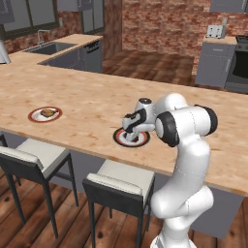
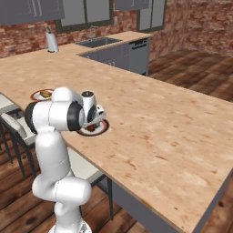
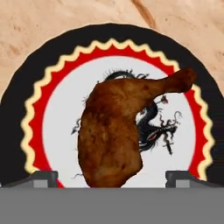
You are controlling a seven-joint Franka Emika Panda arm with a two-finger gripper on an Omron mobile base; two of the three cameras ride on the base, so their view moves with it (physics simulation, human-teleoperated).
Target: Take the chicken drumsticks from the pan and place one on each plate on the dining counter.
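Drumsticks now sit on both plates, so the task looks close to finished. The darker reddish-brown drumstick [image 3: 118, 131] lies on the white centre of the black-rimmed plate [image 3: 17, 109], its thin bone end pointing off towards the rim, and the gripper [image 3: 112, 179] hangs directly above it with the finger tips [image 3: 41, 178] set wide apart on either side of the meat. From the hand view the jaws read as spread open with nothing clamped between them, though whether the tips touch the meat cannot be told. On the dining counter [image 1: 193, 121], well apart from this plate, the red-rimmed plate [image 1: 34, 116] carries the paler drumstick [image 1: 47, 113]. Both plates rest near the counter edge above the stools [image 1: 118, 181]. What seems left is only for the arm to lift clear without dragging the meat off its plate; the pan needs no further visit by this reckoning.
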